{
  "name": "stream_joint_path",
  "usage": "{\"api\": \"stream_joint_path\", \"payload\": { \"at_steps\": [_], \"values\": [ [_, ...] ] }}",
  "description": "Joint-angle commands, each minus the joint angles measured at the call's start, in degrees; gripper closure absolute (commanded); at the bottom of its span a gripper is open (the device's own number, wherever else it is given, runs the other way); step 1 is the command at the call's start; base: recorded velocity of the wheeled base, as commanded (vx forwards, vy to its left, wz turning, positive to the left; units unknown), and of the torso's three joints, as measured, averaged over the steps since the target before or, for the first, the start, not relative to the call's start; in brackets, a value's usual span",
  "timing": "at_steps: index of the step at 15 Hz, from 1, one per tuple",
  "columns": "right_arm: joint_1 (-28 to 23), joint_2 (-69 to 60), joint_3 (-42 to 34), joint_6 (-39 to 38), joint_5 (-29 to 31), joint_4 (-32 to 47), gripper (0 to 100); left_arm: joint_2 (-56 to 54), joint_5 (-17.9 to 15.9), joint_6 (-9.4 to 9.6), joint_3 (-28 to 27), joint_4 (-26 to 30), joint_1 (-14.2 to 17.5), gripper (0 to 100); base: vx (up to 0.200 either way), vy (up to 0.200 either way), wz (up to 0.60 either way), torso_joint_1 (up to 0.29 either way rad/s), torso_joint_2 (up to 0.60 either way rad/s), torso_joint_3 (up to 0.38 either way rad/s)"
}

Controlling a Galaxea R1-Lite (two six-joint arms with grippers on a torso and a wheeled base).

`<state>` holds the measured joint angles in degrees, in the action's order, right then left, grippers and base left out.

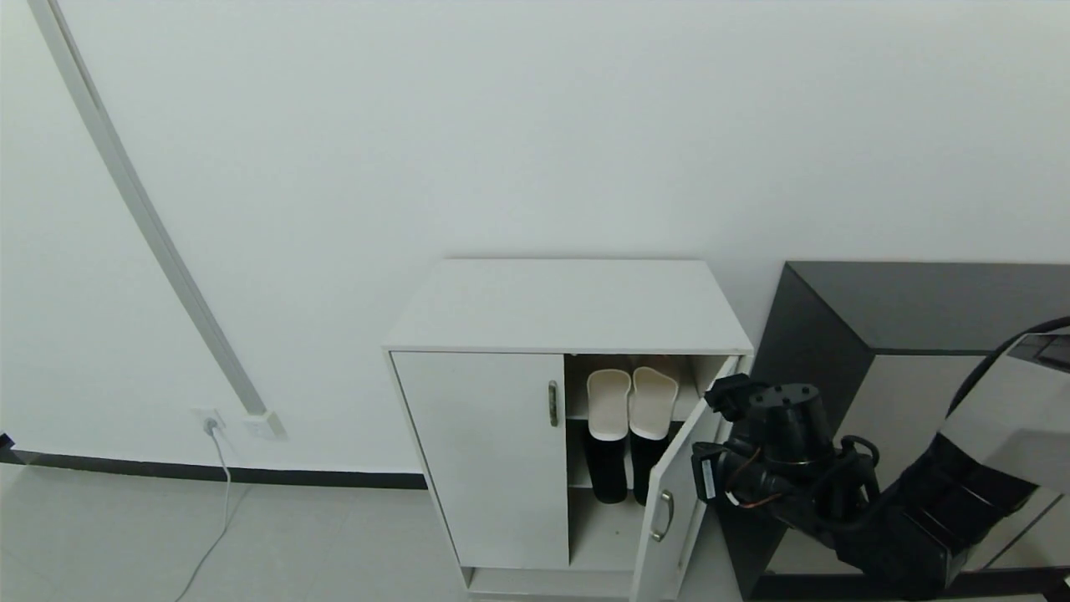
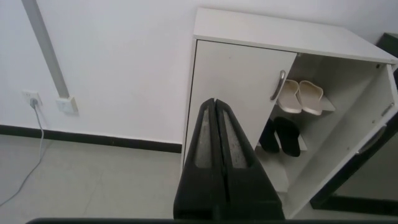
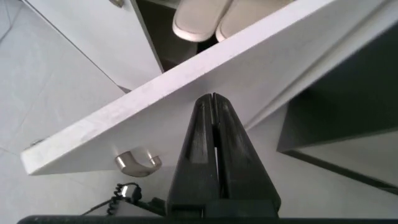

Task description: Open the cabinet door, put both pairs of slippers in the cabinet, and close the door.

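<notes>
The white cabinet [image 1: 568,305] stands against the wall with its left door [image 1: 485,451] shut and its right door [image 1: 681,493] swung partly open. Inside, a white pair of slippers [image 1: 631,403] lies on the upper shelf and a black pair [image 1: 619,468] on the shelf below. My right gripper [image 3: 213,99] is shut with nothing in it, its tip at the outer face of the open door [image 3: 186,106], above the metal handle [image 3: 138,163]. My left gripper [image 2: 215,102] is shut and empty, held well back from the cabinet [image 2: 280,28], in front of the shut door.
A black cabinet [image 1: 919,305] stands close to the right of the white one, just behind the open door. On the wall to the left are a socket with a plugged cable [image 1: 209,422] and a slanting grey conduit [image 1: 134,201]. Bare grey floor lies at the left.
</notes>
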<state>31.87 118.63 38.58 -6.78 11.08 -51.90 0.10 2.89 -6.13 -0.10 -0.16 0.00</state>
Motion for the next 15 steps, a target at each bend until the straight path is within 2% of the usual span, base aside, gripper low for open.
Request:
{"api": "stream_joint_path", "payload": {
  "at_steps": [1,6,15],
  "values": [
    [-0.05,3.37,3.34,-0.08,-0.45,0.04,100,-0.01,0.01,-0.02,0.01,-0.02,0.00,100,0.000,0.000,0.00,0.000,0.00,0.000],
    [-0.58,8.64,11.78,-0.08,-2.12,0.04,100,-0.01,0.01,-0.02,0.01,-0.02,0.00,100,0.000,0.000,0.00,0.000,0.00,0.000],
    [-1.10,14.26,20.92,-0.17,-2.12,0.22,100,-0.01,0.01,-0.02,0.01,-0.02,0.00,100,0.000,0.000,0.00,0.000,0.00,0.000]
  ]
}}
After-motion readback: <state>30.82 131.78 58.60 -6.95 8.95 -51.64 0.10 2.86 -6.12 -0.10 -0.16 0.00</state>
